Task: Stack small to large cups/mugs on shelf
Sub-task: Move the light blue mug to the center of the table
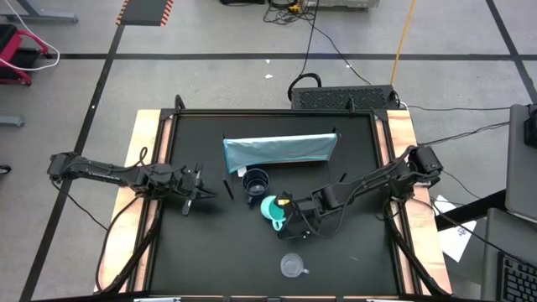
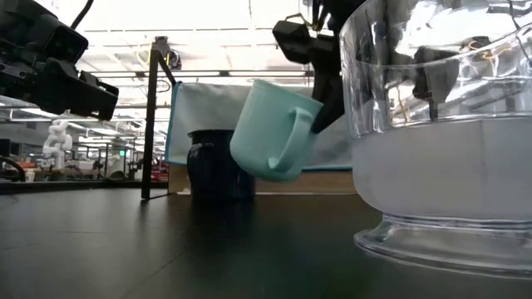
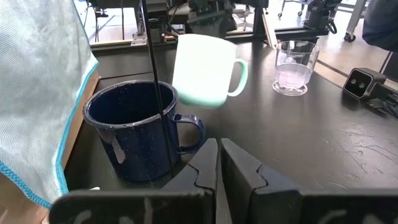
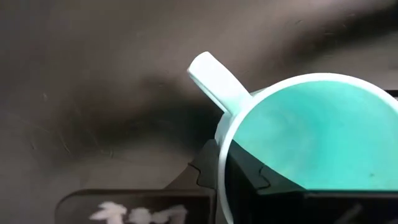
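The right arm reaches in from the right edge of the black surface (image 1: pixel 352 243), bent low toward the middle, its wrist turned down over the turquoise mug (image 1: pixel 270 209). The right tool (image 1: pixel 288 210) is clenched on that mug's rim, one finger inside the bowl and one outside, and the low view shows the mug lifted clear of the surface and tilted, handle toward the camera. The mug is smooth and opaque, paler outside than in. Just beside it, toward the shelf, the dark navy mug (image 1: pixel 255 182) stands upright on the surface; it is speckled enamel with a rolled rim and a loop handle. The shelf (image 1: pixel 279 150) lies behind it, a long light blue-grey panel that looks like woven mesh with a brighter blue hem. The clear greyish mug (image 1: pixel 292 266) stands alone near the front edge, well apart from the others, transparent with a flared foot. The left arm lies stretched from the left side, its left tool (image 1: pixel 195 193) pinched shut and empty, pointing at the navy mug.
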You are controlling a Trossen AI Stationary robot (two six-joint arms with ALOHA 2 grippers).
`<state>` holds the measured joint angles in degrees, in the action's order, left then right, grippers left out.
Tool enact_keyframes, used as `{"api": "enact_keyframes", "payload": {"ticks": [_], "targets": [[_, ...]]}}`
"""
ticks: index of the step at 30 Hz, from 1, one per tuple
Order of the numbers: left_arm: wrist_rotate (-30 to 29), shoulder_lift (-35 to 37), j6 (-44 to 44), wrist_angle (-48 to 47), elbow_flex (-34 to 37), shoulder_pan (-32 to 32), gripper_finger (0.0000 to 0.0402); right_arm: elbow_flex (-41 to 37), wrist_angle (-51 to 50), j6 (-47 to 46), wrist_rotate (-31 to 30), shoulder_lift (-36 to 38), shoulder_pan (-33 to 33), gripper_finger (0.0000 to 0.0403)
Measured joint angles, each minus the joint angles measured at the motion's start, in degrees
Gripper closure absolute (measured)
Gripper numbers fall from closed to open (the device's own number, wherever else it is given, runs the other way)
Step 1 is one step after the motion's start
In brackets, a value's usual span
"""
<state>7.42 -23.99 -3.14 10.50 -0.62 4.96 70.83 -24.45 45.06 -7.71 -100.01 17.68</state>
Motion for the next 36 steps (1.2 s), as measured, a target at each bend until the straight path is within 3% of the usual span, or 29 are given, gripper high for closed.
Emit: {"api": "enact_keyframes", "payload": {"ticks": [16,32,36], "targets": [[0.0,0.0,-1.0,0.0,0.0,0.0,0.0378,0.0,-6.9,-13.0,2.2,11.9,-0.4,0.0402],[0.0,0.0,-1.1,0.6,0.0,0.0,0.0378,0.8,-16.1,-17.9,11.1,12.4,-6.7,0.0402],[0.0,0.0,-1.1,0.6,0.0,0.0,0.0378,0.8,-16.1,-17.2,10.8,12.4,-9.3,0.0402]]}}
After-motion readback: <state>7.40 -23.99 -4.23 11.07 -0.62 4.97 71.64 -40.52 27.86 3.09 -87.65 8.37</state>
